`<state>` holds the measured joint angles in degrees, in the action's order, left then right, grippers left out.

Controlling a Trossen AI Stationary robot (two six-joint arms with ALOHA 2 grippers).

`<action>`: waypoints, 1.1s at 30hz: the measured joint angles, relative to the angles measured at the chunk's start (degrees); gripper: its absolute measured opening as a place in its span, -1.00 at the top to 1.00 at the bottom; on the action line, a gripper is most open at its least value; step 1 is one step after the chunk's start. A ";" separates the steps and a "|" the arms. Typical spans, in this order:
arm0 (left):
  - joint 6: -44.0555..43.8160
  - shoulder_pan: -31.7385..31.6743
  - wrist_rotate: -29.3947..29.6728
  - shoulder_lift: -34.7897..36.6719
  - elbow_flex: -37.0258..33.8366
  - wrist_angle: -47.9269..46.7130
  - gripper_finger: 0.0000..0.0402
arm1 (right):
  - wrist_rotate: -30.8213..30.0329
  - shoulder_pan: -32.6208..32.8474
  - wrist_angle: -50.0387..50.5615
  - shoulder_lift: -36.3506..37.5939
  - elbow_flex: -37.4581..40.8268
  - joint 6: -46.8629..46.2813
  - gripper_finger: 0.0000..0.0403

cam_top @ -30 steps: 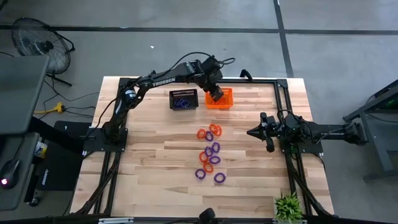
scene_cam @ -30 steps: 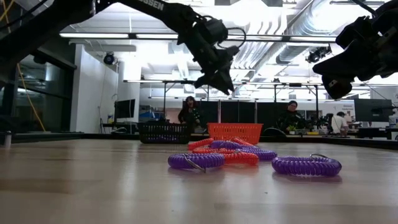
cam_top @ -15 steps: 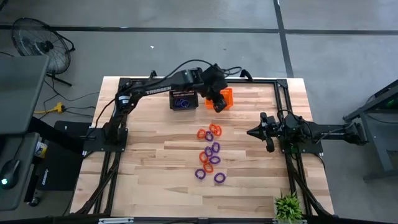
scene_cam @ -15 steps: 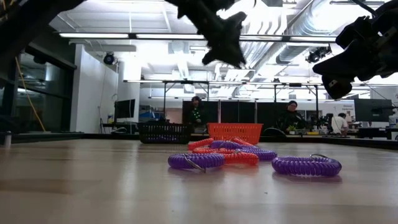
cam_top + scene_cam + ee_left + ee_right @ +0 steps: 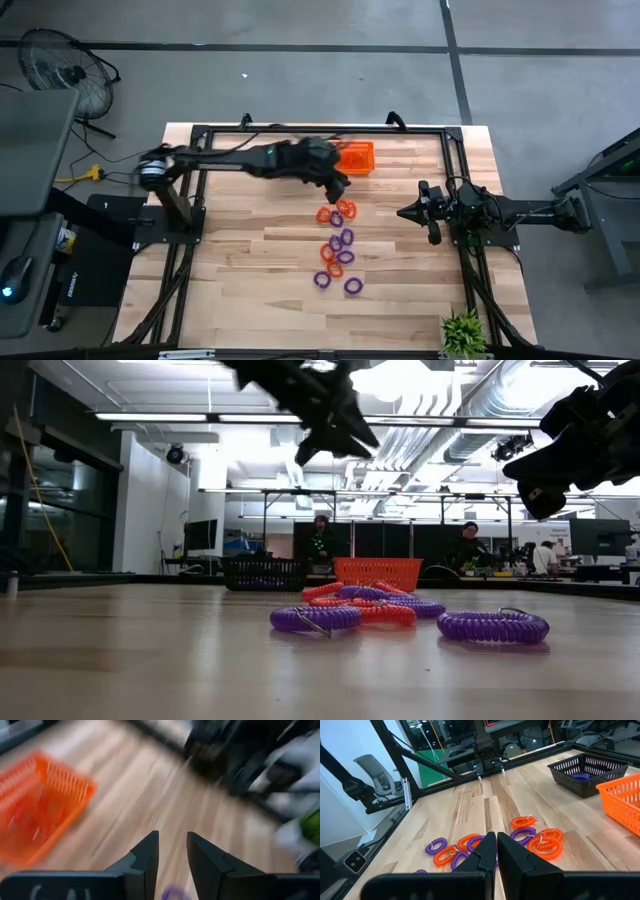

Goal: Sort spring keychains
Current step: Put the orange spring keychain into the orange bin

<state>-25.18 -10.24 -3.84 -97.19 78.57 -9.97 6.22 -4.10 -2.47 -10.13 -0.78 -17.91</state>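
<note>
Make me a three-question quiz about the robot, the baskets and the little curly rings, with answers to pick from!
1. Where is the left pincer?
A. over the wood between the orange basket and the pile of rings
B. inside the black basket
C. beside the plant

2. What colours are the rings on the table?
A. green and yellow
B. purple and orange
C. all black

3. How are the right pincer's fingers?
A. wide apart
B. holding a ring
C. shut, holding nothing

Answers: 1 A, the high view shows it just above the pile's far end. 2 B, both colours show in the pile. 3 C, the right wrist view shows the fingers pressed together with nothing between them.
</note>
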 joint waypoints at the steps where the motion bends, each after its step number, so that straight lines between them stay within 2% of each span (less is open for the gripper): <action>1: -1.08 0.30 0.07 2.01 -4.58 6.88 0.51 | -0.01 0.02 -0.01 -0.04 0.00 0.02 0.94; 4: -3.92 0.35 0.24 9.15 -18.15 18.60 0.51 | 0.00 0.02 -0.03 0.06 0.00 0.00 0.94; 7: -5.12 0.60 2.47 15.60 -28.82 30.81 0.51 | 0.00 0.01 0.04 0.05 0.00 0.00 0.94; 12: -7.40 1.77 7.48 25.91 -43.90 41.28 0.51 | -0.02 0.02 0.03 -0.15 0.00 0.00 0.94; 21: -8.07 2.05 9.97 41.89 -60.51 43.60 0.51 | -0.04 0.02 0.08 -0.42 0.00 0.00 0.94; 25: -8.09 2.03 11.89 49.86 -66.59 44.72 0.51 | -0.03 0.00 0.07 -0.42 0.00 0.00 0.94; 33: -7.66 2.01 12.16 66.18 -76.65 44.59 0.51 | -0.02 0.02 0.06 -0.42 0.00 0.00 0.94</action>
<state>-32.85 -8.23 8.33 -31.02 1.92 34.62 6.20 -4.08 -2.41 -10.55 -0.78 -17.91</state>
